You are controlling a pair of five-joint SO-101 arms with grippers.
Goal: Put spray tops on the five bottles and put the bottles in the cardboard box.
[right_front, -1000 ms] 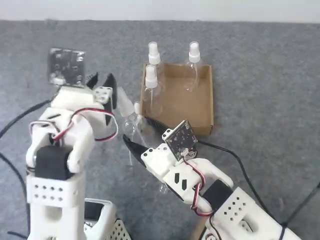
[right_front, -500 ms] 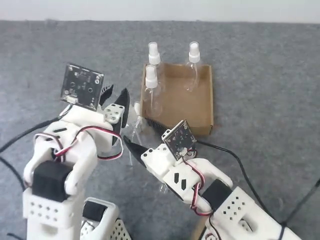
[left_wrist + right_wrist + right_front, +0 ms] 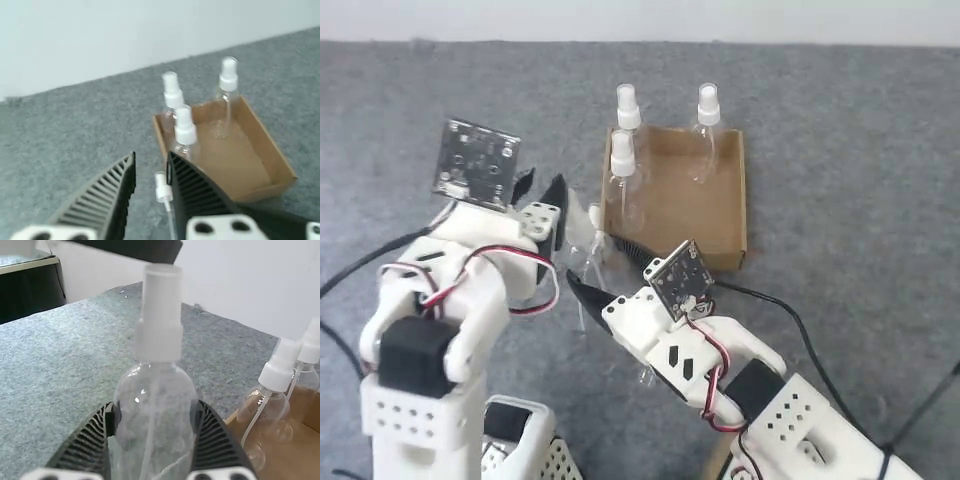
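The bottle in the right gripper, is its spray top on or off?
On. A white spray top sits on the neck of the clear bottle in the right gripper.

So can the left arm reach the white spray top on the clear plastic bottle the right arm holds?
Probably yes. The left gripper is open, the white spray top is just to the right of its right finger and nothing blocks it. The right gripper clamps the clear plastic bottle lower, leaving the top free.
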